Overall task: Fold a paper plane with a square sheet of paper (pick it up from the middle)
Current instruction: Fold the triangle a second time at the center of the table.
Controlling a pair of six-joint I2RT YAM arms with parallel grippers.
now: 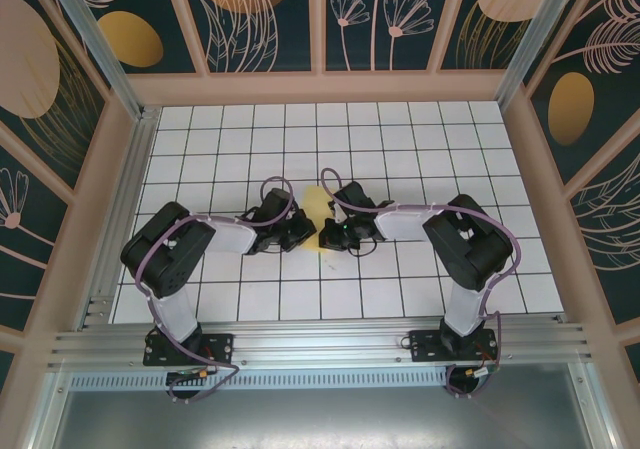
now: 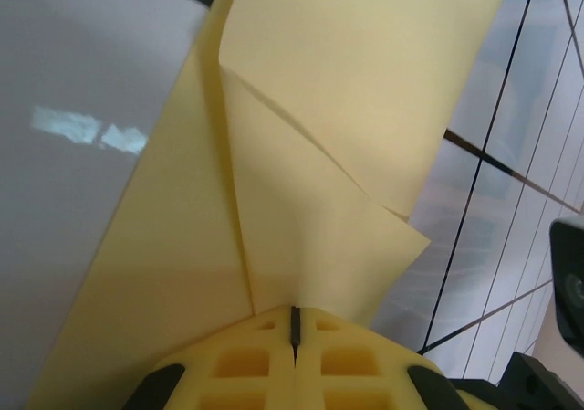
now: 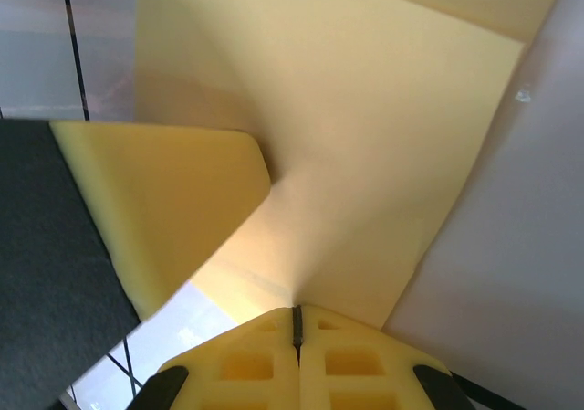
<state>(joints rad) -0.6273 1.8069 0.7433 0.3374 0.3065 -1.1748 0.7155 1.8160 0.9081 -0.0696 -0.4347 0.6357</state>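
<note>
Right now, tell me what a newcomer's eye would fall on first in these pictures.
The yellow paper stands out, partly folded, at the middle of the white tiled table. The left gripper and the right gripper meet there, both pinched shut on the paper from opposite sides. Around the table stand dark walls painted with gold leaves.

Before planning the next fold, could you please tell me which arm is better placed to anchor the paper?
Probably the left: the left gripper is shut on the paper where its folded layers converge, whereas the right gripper, also shut, pinches a creased part.
</note>
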